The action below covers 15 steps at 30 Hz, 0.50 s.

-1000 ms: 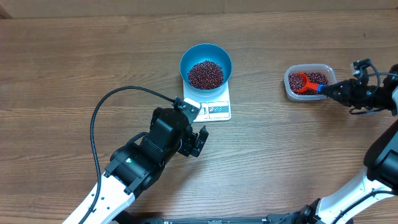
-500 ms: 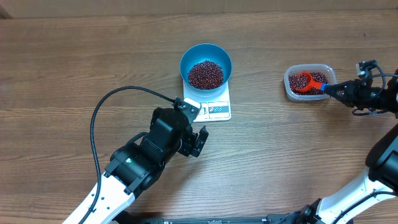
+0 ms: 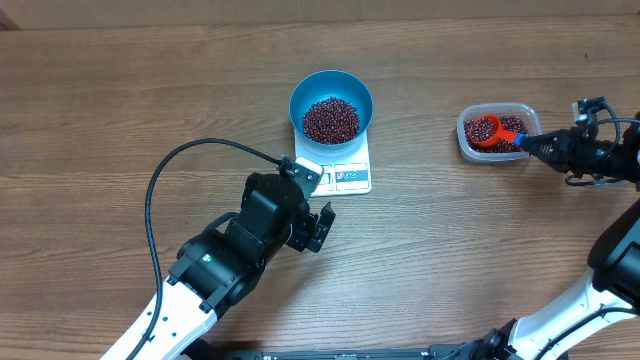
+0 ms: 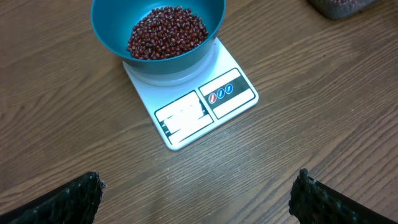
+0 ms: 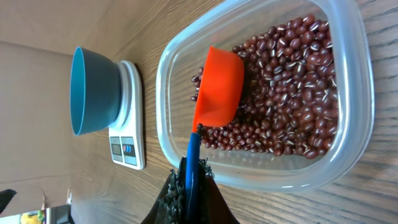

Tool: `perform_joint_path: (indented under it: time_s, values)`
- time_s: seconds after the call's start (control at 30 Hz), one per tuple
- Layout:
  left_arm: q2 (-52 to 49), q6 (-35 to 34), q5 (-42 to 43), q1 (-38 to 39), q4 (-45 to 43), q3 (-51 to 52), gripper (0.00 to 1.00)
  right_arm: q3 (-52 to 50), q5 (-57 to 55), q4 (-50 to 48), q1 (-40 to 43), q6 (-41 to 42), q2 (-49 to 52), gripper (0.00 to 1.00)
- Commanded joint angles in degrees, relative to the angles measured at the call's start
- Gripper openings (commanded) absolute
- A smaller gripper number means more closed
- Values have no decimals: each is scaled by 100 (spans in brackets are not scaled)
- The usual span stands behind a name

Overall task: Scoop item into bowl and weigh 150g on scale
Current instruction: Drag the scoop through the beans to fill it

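Since a second ago the right arm has barely moved, and the scoop has stayed inside the tub; over the last half second nothing has changed.

We see a wood-grain table (image 3: 100, 120) of brown planks filling nearly the whole overhead view, with only a pale strip beyond its far edge. We cannot tell whether that is floor or wall.

Our left arm (image 3: 215, 265) lies across the near-left part of the table, a black cable (image 3: 160, 180) looping over the wood beside it. The left gripper (image 4: 198, 198) hangs just short of the scale with its fingers (image 4: 74, 202) spread wide, holding nothing.

Near the table's middle sits the white scale (image 3: 345, 177), display and blue-marked buttons facing the left arm. The blue bowl (image 3: 300, 95) stands on its platform, and in it lies a heap of dark red beans (image 3: 331, 119).

Well apart to the right is the clear tub (image 3: 462, 135) with more of the beans (image 3: 512, 125). The right gripper (image 5: 189, 180) is pinched tight on the blue handle of the scoop (image 3: 486, 130) — its orange cup rests inside the tub, over the beans.
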<state>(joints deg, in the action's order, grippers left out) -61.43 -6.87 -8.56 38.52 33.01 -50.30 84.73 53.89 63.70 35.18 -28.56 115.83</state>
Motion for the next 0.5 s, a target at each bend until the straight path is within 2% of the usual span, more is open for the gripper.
perform_joint_path:
  time_s: [0.0, 0.47]
  values:
    - [-39, 90, 68, -26, -2, 4, 100, -39, 306, -4, 26, -42, 24, 4]
    - [-39, 90, 68, -26, -2, 4, 100, -35, 752, 140, 326, -42, 24, 4]
